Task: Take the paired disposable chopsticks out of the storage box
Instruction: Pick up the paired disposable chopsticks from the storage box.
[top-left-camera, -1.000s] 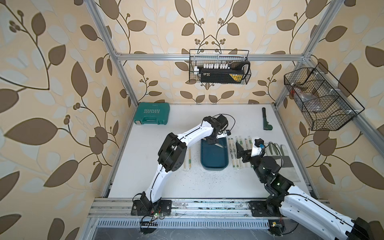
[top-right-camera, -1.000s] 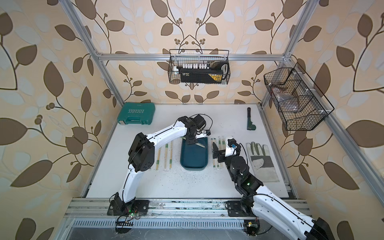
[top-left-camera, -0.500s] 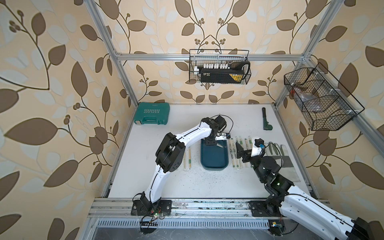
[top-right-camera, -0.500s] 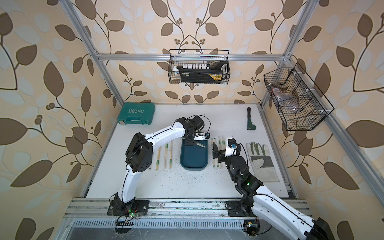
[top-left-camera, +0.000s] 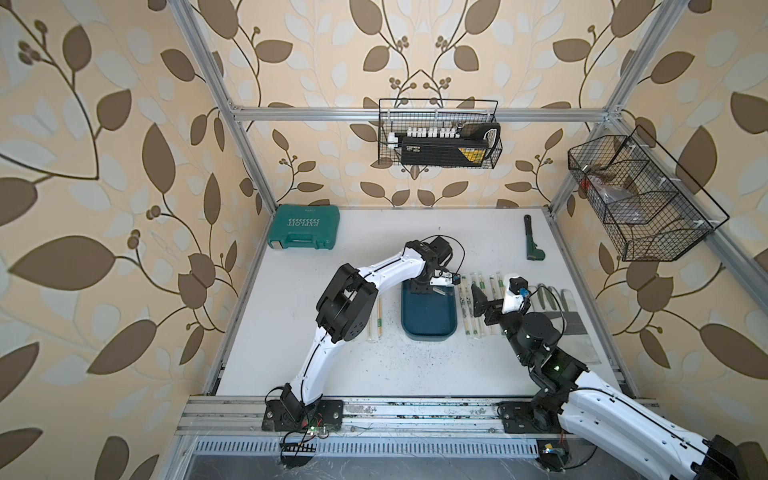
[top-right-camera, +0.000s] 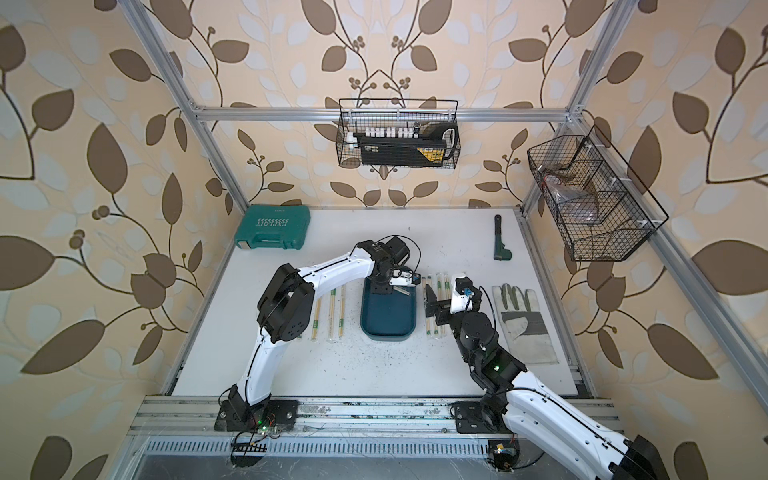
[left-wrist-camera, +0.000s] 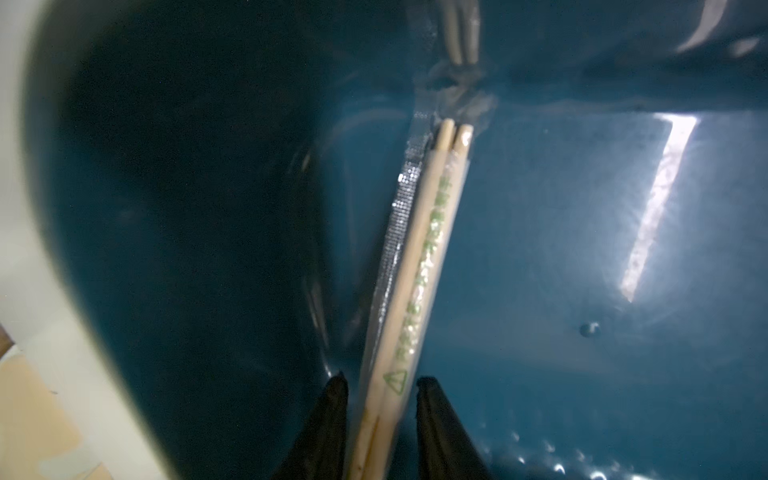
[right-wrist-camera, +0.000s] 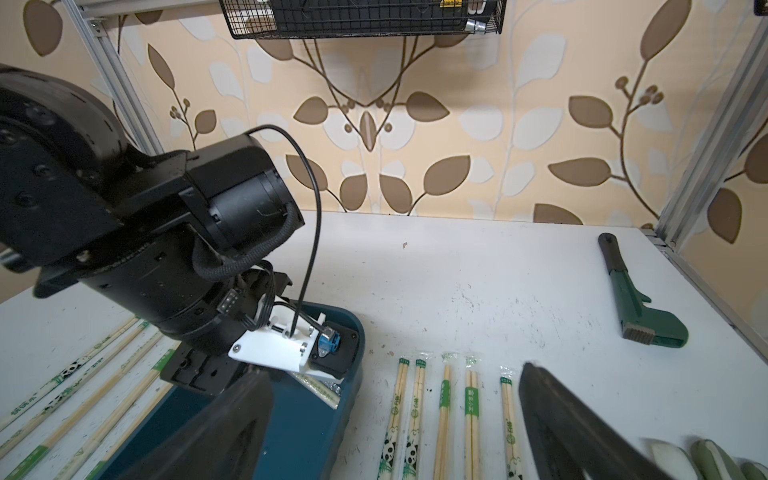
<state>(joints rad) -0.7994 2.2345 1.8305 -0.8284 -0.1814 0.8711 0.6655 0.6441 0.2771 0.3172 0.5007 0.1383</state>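
The dark teal storage box (top-left-camera: 430, 316) lies mid-table. One pair of the paired disposable chopsticks (left-wrist-camera: 428, 232) in a clear sleeve with green print rests inside, its far end near the box wall. My left gripper (left-wrist-camera: 380, 380) is down in the far end of the box (top-right-camera: 388, 316). Its jaws stand narrowly open on either side of that pair, with a thin gap showing at one finger. Several more sleeved pairs (right-wrist-camera: 444, 399) lie on the table right of the box. My right gripper (right-wrist-camera: 392, 372) hovers wide open over them, holding nothing. Other pairs (top-left-camera: 374, 316) lie left of the box.
A green EXPLOIT tool case (top-left-camera: 303, 228) sits at the back left. A green-handled tool (top-left-camera: 532, 241) lies at the back right and a work glove (top-left-camera: 569, 307) at the right edge. Wire baskets (top-left-camera: 438, 137) (top-left-camera: 640, 199) hang on the back and right frame.
My left gripper's jaws opened from shut and have since narrowed around the pair in the box. The left wrist shifted slightly. The right arm has not moved.
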